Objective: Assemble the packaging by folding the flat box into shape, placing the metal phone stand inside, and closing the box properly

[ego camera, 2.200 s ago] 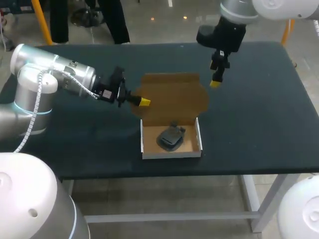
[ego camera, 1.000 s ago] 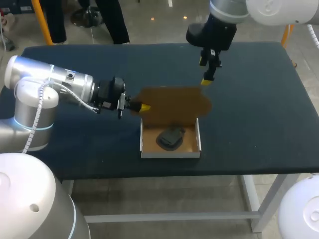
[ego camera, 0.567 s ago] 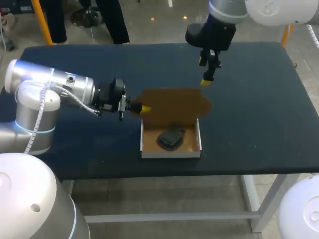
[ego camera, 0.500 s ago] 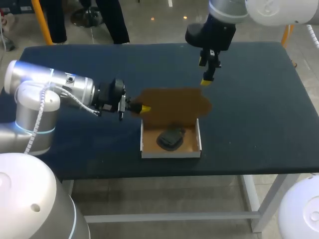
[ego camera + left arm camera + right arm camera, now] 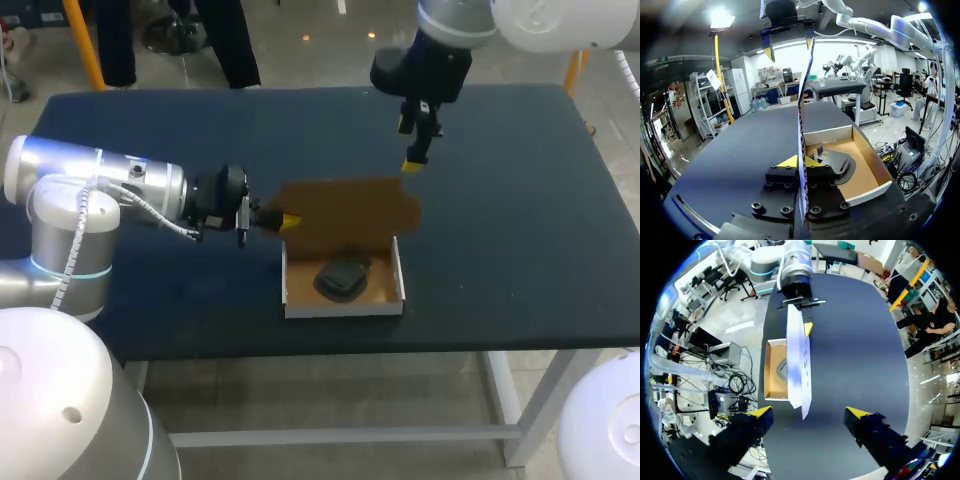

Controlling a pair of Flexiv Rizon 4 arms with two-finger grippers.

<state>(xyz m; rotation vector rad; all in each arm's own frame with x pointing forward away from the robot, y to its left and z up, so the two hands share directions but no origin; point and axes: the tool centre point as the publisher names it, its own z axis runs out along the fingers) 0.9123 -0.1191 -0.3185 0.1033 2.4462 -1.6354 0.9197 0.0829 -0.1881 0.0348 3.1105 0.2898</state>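
The white box point(image 5: 343, 300) stands open near the table's front edge, with the dark metal phone stand point(image 5: 343, 277) lying inside it. Its brown lid point(image 5: 350, 210) rises from the back wall, tilted over the tray. My left gripper point(image 5: 288, 220) is shut on the lid's left edge. In the left wrist view the lid point(image 5: 801, 115) shows edge-on between the yellow tips of that gripper point(image 5: 800, 161), with the tray point(image 5: 867, 170) and stand point(image 5: 835, 164) beside it. My right gripper point(image 5: 413, 165) hangs open above the lid's far right corner. In the right wrist view that gripper point(image 5: 809, 412) stands wide, with the lid point(image 5: 799, 360) far beyond it.
The dark table point(image 5: 520, 220) runs bare to the right of and behind the box. The box sits close to the front edge. My left arm point(image 5: 110, 185) lies low across the table's left side.
The lid has tipped forward over the tray, held by my left gripper, which dropped a little. My right gripper shifted left and up earlier and has hardly moved in the last second.
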